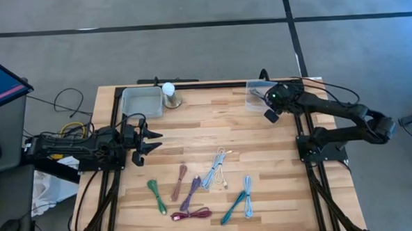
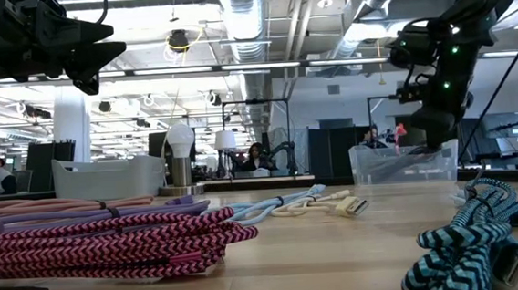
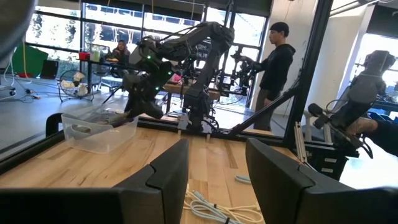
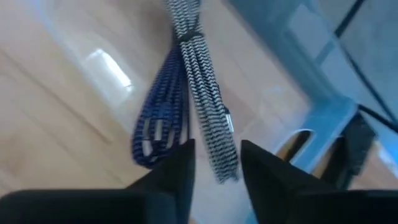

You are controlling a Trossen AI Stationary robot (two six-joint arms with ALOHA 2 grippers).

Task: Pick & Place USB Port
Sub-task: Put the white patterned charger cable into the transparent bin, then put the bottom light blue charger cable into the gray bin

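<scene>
My right gripper (image 1: 270, 113) hangs open over the clear bin (image 1: 255, 98) at the table's far right corner, fingers pointing down into it (image 2: 432, 137). In the right wrist view a black-and-white braided cable (image 4: 208, 93) and a dark blue cable (image 4: 158, 118) lie coiled on the bin's floor. The black-and-white one's end runs in between my right gripper's fingers (image 4: 217, 162). My left gripper (image 1: 147, 147) waits open above the table's left side. Several bundled USB cables lie on the near middle of the table, among them a magenta one (image 1: 191, 214) and a teal one (image 1: 232, 207). My right gripper's fingers stand on either side of the black-and-white cable's end (image 4: 222, 168), coming from above. I cannot tell whether they touch it. The cable lies on the bin's floor beside the blue one.
A grey bin (image 1: 141, 101) and a light bulb on a round base (image 1: 169, 95) stand at the far left of the table. Green (image 1: 156, 196), purple (image 1: 191, 193) and pale blue (image 1: 215, 169) cables lie between the arms. A person (image 3: 277, 62) stands beyond the table.
</scene>
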